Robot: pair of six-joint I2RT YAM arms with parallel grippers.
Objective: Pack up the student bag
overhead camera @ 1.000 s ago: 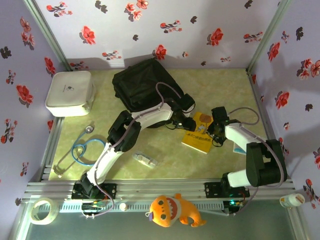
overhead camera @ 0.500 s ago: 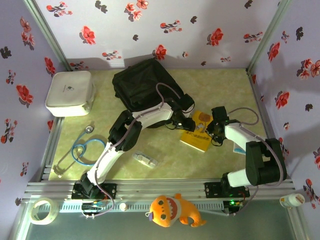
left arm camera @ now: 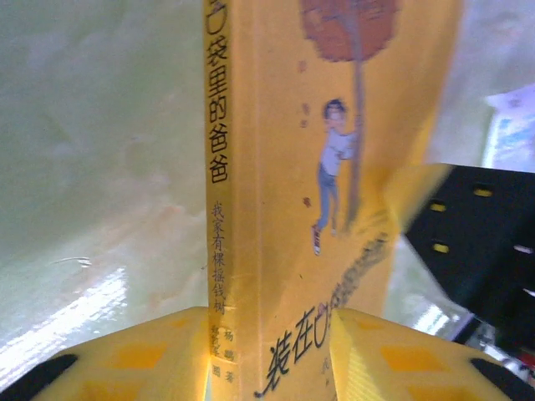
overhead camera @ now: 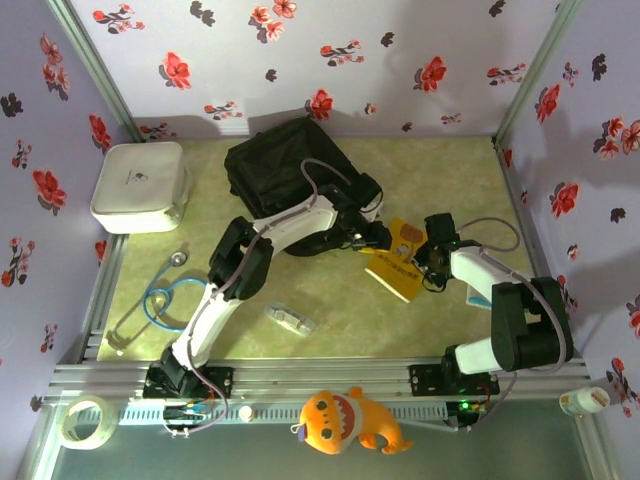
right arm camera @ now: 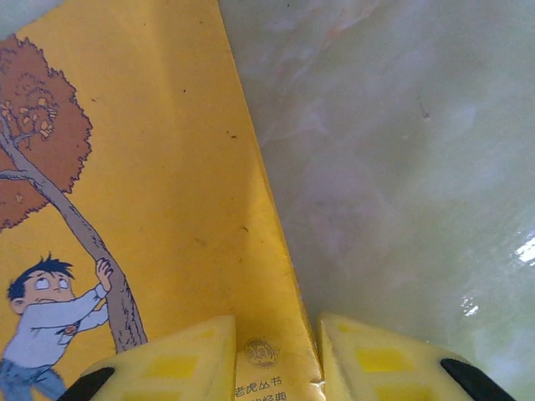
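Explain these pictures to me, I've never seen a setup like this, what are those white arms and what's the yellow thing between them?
These are two robot arms bolted to the near edge of a pale green table. The wide picture looks down from above; the two close-ups come from a camera on each wrist. On the table lie a large black fabric backpack, a white rounded hard case and a blue-tubed stethoscope. The right gripper is at the long side edge of a yellow paperback picture book. The left gripper has its fingers either side of the book's spine, though how firmly isn't clear.
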